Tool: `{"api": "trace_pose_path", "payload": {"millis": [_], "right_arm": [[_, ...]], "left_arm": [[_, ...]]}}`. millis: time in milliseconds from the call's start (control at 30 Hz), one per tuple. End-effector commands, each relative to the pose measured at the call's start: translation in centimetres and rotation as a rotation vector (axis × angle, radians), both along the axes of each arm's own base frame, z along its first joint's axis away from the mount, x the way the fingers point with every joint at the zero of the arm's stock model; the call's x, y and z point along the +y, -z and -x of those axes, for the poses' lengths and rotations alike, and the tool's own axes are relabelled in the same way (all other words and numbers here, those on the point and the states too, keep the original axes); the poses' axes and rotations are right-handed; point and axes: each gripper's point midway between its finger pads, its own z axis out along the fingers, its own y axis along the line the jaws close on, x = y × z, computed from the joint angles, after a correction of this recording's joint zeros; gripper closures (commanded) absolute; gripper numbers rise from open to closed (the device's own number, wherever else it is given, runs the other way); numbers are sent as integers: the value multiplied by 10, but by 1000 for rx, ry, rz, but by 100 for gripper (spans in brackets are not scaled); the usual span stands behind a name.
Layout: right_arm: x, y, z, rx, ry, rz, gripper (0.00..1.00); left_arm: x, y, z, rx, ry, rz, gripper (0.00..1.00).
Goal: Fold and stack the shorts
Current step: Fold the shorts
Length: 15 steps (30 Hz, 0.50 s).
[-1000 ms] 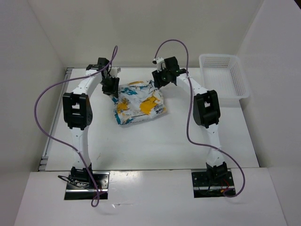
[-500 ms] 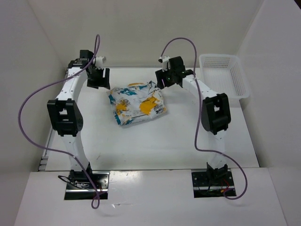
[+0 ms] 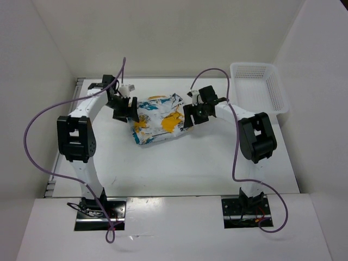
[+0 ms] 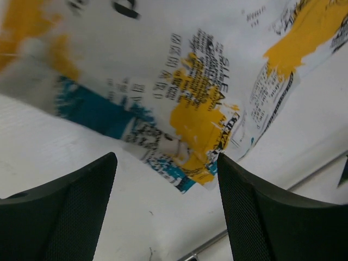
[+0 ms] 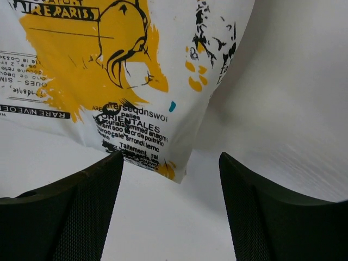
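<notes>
The shorts (image 3: 161, 119) are lying in a loosely folded, slightly rumpled bundle toward the far edge of the bench (image 3: 179, 163), roughly midway between its left and right edges and well apart from the basket (image 3: 253, 64) at the far right corner. The left end effector (image 3: 126, 110) is hovering at the bundle's left side and the right end effector (image 3: 191, 118) at its right side. In the wrist views both are standing spread wide, each straddling a printed corner of the cloth and pinching nothing.

I'm judging the fabric to be light, thin and limp. It is going to sag and slide open if only the top layer is caught, and it is offering no stiffness to push against. The outer corners and side hems are looking like the best holds. Each one needs to be pinched through every layer, with the lower finger scraping along the bench to get under the edge.
</notes>
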Motion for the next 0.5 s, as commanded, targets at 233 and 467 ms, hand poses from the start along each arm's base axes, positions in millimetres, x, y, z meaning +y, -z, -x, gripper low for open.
{"api": "trace_pose_path", "payload": {"millis": [233,467], "right_arm": [[25,0,7,34,4,-94,62],[19,17,47,118,18,-104,92]], "left_arm": [[-15,69,14,128,48,-44,43],[-11,94,2,134,40,-74,57]]}}
